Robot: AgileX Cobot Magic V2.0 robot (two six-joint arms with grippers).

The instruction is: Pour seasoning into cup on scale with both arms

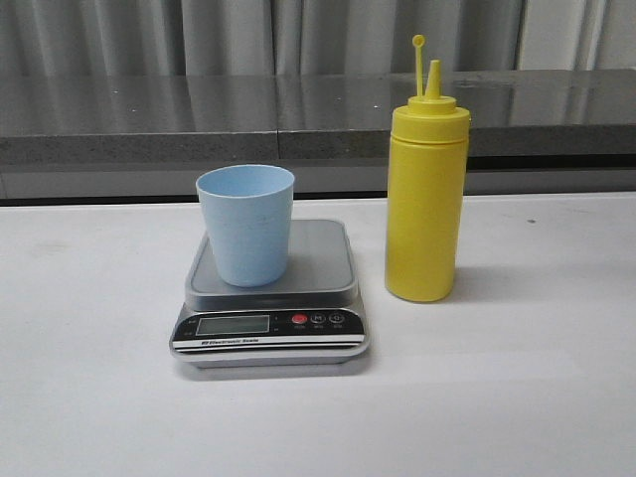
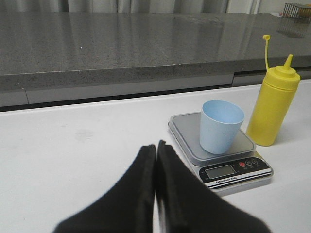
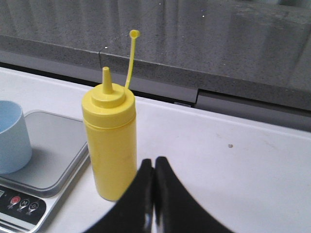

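Observation:
The light blue cup point(image 1: 245, 225) stands upright on the silver platform of the scale point(image 1: 320, 260) at the table's middle. The yellow seasoning bottle point(image 1: 425, 194) stands upright just right of the scale, its cap strap sticking up. Neither arm shows in the front view. In the left wrist view my left gripper point(image 2: 156, 145) is shut and empty, short of the scale point(image 2: 184, 131), with the cup point(image 2: 220, 125) and bottle point(image 2: 275, 106) beyond. In the right wrist view my right gripper point(image 3: 154, 162) is shut and empty, close beside the bottle point(image 3: 110, 136); the cup point(image 3: 12, 136) and scale point(image 3: 53, 150) lie to the left of it.
A white tabletop point(image 1: 517, 397) surrounds the scale. A dark grey stone ledge point(image 1: 149, 119) runs along the back edge of the table, with grey curtains behind it.

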